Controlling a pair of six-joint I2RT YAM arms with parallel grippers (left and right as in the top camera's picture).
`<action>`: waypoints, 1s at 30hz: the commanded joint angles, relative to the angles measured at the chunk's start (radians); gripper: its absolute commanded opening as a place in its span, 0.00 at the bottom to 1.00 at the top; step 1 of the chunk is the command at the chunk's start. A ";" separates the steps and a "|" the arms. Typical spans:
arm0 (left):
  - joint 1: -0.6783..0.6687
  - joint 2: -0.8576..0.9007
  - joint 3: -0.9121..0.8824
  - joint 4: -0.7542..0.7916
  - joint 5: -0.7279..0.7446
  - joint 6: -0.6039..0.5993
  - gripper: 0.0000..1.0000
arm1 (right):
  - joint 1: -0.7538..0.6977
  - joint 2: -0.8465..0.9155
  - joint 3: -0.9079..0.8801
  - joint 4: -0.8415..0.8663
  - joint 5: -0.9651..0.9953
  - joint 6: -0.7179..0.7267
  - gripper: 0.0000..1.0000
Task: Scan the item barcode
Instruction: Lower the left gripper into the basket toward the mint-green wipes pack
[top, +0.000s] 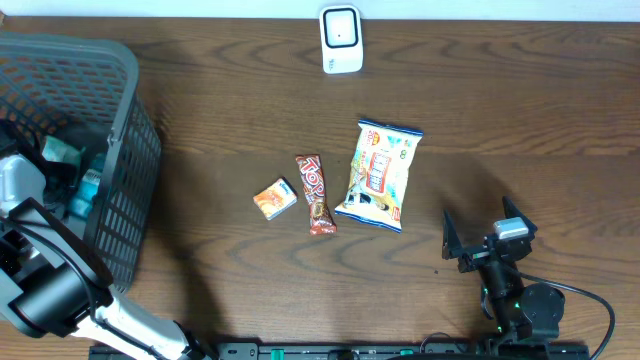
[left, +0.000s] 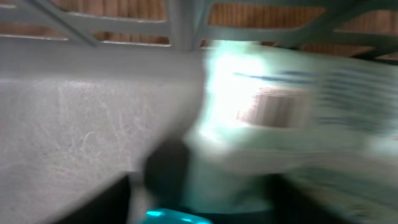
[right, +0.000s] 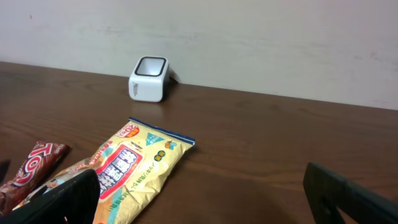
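White and blue-green is all you can make out of the pale packet (left: 280, 118) in your left wrist view. It is very blurry, with a patch of thin dark stripes on its front. It lies inside the grey basket (top: 125, 110) on the left of the wooden table (top: 220, 290), right by the basket's wall. Your left arm (top: 45, 290) reaches down into that basket, and you cannot tell if its jaws are open or closed on anything. Your right gripper (top: 486, 230) sits low on the right with its jaws wide open and nothing in them. The white scanner (top: 341, 40) stands at the far edge. In the middle lie a yellow snack bag (top: 380, 175), a brown candy bar (top: 314, 193) and a small orange pack (top: 274, 199).
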 joint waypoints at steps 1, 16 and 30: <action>0.007 0.009 -0.011 0.007 -0.015 -0.002 0.19 | 0.004 -0.005 -0.003 -0.002 0.000 -0.001 0.99; 0.006 -0.272 -0.009 -0.011 -0.014 0.017 0.07 | 0.004 -0.005 -0.003 -0.002 0.000 -0.001 0.99; -0.020 -0.393 -0.009 -0.026 -0.053 0.164 0.79 | 0.004 -0.005 -0.003 -0.002 0.000 -0.001 0.99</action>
